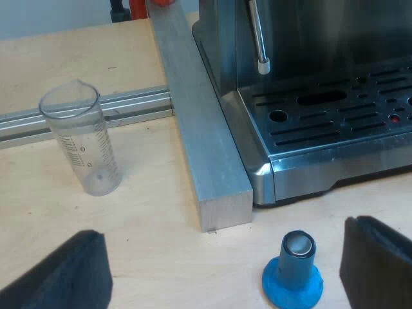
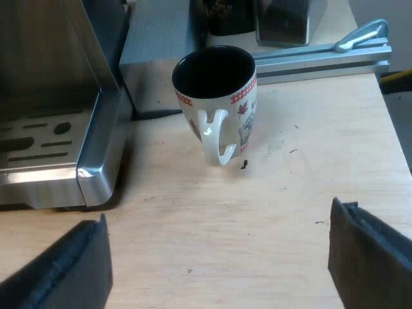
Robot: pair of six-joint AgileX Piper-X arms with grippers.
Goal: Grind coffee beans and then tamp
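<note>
A blue tamper point(image 1: 293, 271) with a metal top stands upright on the wooden table, just before the espresso machine point(image 1: 322, 109) and its slotted drip tray. My left gripper point(image 1: 222, 273) is open above the table, and the tamper stands between its fingers, nearer one finger point(image 1: 376, 264). A clear measuring glass point(image 1: 80, 138) stands upright by an aluminium rail. A white mug point(image 2: 217, 100) with a red-checked rim and dark inside stands beside the machine's corner point(image 2: 96, 167). My right gripper point(image 2: 219, 264) is open over bare table short of the mug, holding nothing.
A thick aluminium bar point(image 1: 199, 129) runs along the machine's side and ends near the tamper. A thinner rail point(image 1: 129, 109) crosses behind the measuring glass. Another rail with a metal lever point(image 2: 360, 35) lies beyond the mug, near the table's edge point(image 2: 393, 129).
</note>
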